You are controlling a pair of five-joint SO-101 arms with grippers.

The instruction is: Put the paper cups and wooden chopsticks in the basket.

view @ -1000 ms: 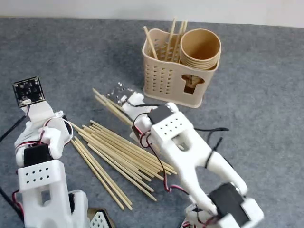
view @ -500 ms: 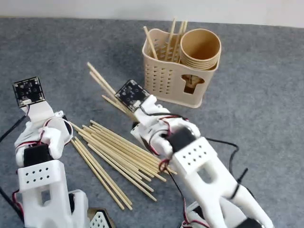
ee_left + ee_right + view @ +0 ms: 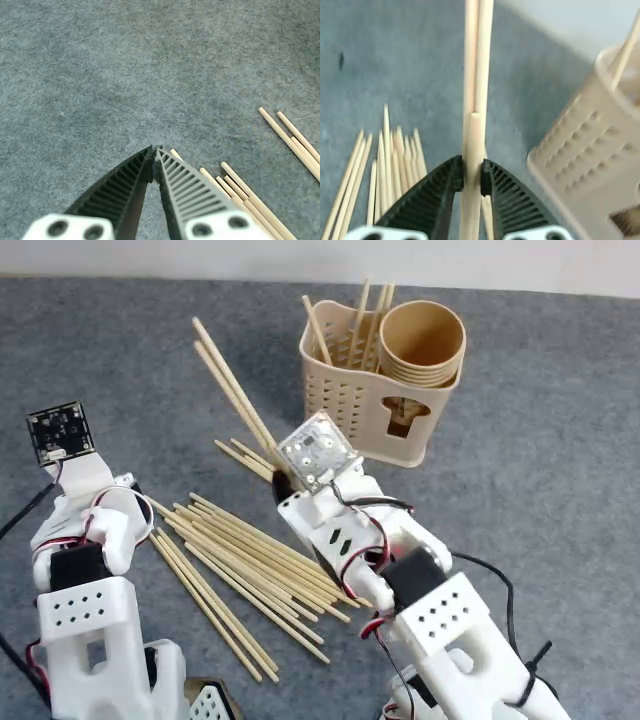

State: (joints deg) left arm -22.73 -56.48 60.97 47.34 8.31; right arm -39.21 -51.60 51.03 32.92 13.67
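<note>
Beige perforated basket, tan cups, pale chopsticks, grey tabletop

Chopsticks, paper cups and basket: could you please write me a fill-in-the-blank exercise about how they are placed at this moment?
1. The jaws of the right gripper are ____ on the raised chopsticks.
2. The stacked paper cups sit ____ the basket.
3. The left gripper is shut and holds ____.
4. The loose chopsticks lie in a pile ____ the basket.

Missing words: shut; inside; nothing; outside.
</note>
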